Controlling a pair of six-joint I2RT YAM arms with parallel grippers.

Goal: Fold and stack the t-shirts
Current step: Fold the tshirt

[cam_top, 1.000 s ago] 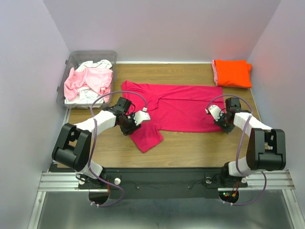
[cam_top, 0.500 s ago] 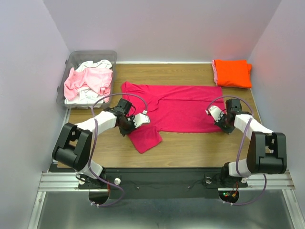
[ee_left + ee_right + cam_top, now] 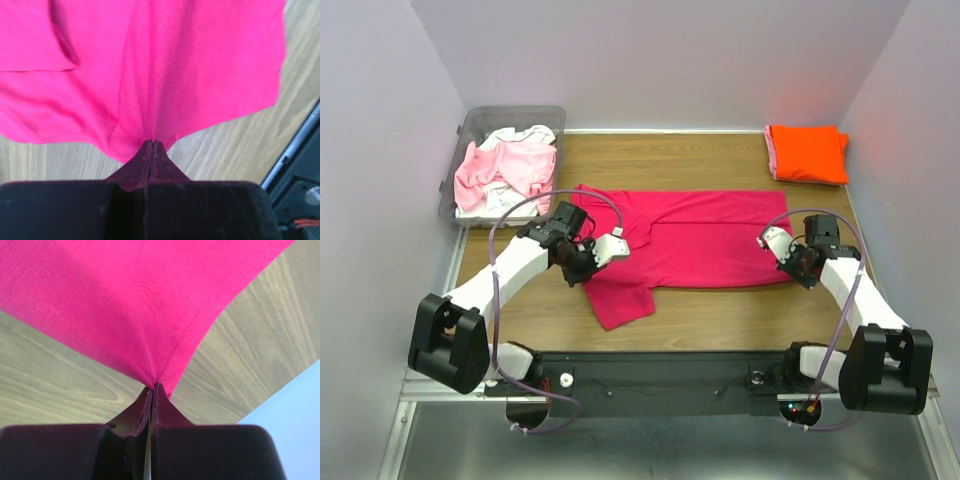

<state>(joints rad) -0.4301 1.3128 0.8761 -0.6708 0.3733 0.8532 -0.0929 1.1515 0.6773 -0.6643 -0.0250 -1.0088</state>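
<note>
A deep magenta-pink t-shirt point(image 3: 705, 235) lies spread across the middle of the wooden table, one sleeve point(image 3: 620, 295) hanging toward the near edge. My left gripper point(image 3: 582, 262) is shut on the shirt's left edge; the left wrist view shows fabric point(image 3: 150, 75) bunching into the closed tips point(image 3: 152, 142). My right gripper point(image 3: 798, 262) is shut on the near right hem corner, and in the right wrist view the cloth point(image 3: 125, 300) is pulled taut from its tips point(image 3: 152, 386). A folded orange t-shirt point(image 3: 807, 153) sits at the far right corner.
A clear plastic bin point(image 3: 510, 110) at the far left holds crumpled pale pink point(image 3: 505, 170) and white point(image 3: 525, 133) t-shirts. Walls close in on the table's left, far and right sides. A black rail point(image 3: 660, 365) runs along the near edge.
My left gripper has closed on the magenta shirt. Both arms have drawn back toward the near edge, and the shirt's near edge and sleeve have shifted with them.
</note>
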